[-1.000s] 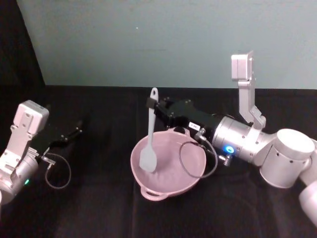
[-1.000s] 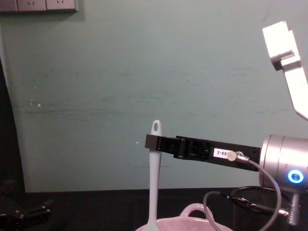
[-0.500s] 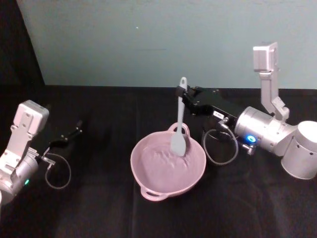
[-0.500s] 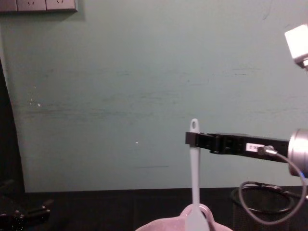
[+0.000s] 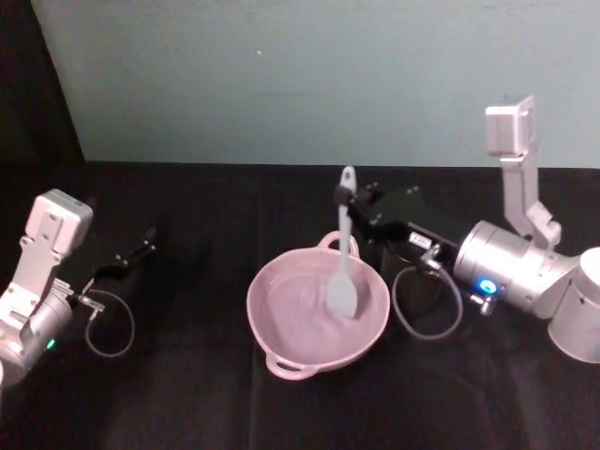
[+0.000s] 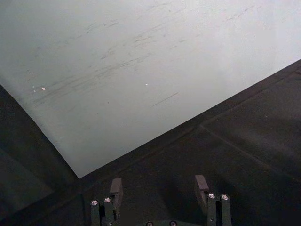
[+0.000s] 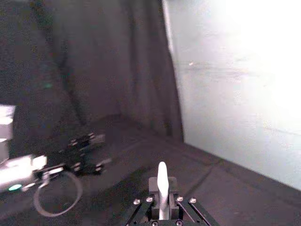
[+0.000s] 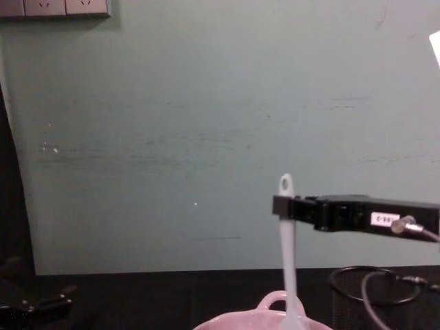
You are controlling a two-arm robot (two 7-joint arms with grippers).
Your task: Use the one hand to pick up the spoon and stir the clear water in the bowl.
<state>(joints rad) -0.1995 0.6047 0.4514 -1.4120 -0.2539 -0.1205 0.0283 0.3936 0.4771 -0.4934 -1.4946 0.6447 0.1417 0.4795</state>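
Note:
The pale pink bowl point(image 5: 261, 298) sits at the middle of the black table, its loop handle point(image 8: 275, 300) at the far rim. The white spoon point(image 5: 344, 251) stands nearly upright, with its flat blade point(image 5: 343, 295) down in the right part of the bowl. My right gripper point(image 5: 346, 195), a black boxy hand reaching in from the right, is shut on the spoon's handle just below the hole. The right wrist view shows the handle point(image 7: 162, 180) clamped between the jaws. My left gripper point(image 5: 145, 247) rests open and empty at the far left of the table.
A black wire-mesh cup point(image 5: 419, 281) stands just right of the bowl, under the right arm, with a grey cable loop point(image 5: 427, 307) hanging in front of it. A teal wall closes off the table's back. Black cloth lies between the bowl and the left arm.
My right gripper has carried the spoon from the bowl's left side across to its right side, and the right arm has drawn back to the right. The left arm has not moved.

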